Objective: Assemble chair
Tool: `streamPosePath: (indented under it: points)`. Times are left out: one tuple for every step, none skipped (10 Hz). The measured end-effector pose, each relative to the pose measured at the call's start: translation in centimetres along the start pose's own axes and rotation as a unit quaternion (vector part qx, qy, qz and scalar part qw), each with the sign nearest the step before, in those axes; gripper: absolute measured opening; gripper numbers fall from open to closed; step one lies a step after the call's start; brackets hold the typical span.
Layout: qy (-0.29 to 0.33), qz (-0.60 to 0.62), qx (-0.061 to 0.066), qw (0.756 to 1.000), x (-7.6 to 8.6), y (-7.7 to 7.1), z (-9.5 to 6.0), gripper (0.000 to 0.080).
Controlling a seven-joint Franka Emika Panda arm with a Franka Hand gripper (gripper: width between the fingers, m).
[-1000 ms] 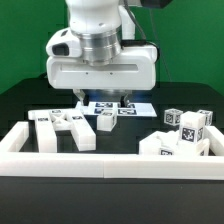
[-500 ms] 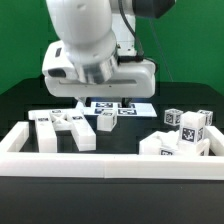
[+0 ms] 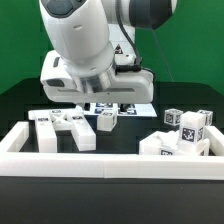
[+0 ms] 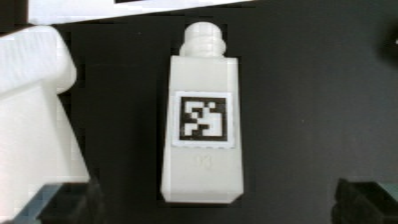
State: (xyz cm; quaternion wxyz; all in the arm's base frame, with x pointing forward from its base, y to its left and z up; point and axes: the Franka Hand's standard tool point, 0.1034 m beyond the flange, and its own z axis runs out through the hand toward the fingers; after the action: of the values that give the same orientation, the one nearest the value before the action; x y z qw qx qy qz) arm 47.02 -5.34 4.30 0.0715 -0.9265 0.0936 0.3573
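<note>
Gripper (image 4: 205,205) jaws stand wide apart and grasp nothing. In the wrist view the two dark fingertips (image 4: 50,208) sit on either side of a peg-tipped bar (image 4: 205,120), clear of it. That bar is matte white and blocky with softened edges. It has a stepped round peg on one end and a black-and-white square tag on its flat face, and it lies on the black table (image 4: 302,100). Beside it, apart from it, shows the edge of another white part (image 4: 36,95).

The exterior view gives none of that detail but takes in the whole layout. Nearest the camera runs a long, plain white border rail (image 3: 100,162). Behind it, on the exterior view's left, a left cluster (image 3: 60,128) of white chair parts lies neatly together. On the exterior view's right, a right cluster (image 3: 185,135) of tagged blocks is piled up. Between them a short tagged block (image 3: 105,121) sits under the robot's hand. It may be the bar the wrist camera sees, though the low angle leaves that unsure. Just behind it lies the marker board (image 3: 135,108), thin and flat. The glossy white robot arm (image 3: 85,45) partly covers it, and the arm's broad hand hides all but the tips of the fingers in this view. Farthest back hangs a green backdrop (image 3: 195,50).
</note>
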Motion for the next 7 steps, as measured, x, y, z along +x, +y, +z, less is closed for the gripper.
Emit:
streamPosePath:
  points:
    - [0.000,0.000,0.000,1.000,0.0,0.0,0.0,0.0649]
    - [0.000,0.000,0.000,1.000,0.0,0.0,0.0,0.0649]
    - [-0.005,0.001,0.000,1.000,0.0,0.1,0.4,0.0649]
    - [-0.003,0.001,-0.001,1.000,0.1,0.2,0.5,0.0649]
    - [-0.029,0.004,0.002,1.000,-0.3,0.3,0.9,0.0649]
    - [-0.069,0.007,0.005,0.998,-0.5,0.6,1.3,0.0649]
    - [-0.093,0.009,0.004,0.996,-0.1,0.7,1.5,0.0649]
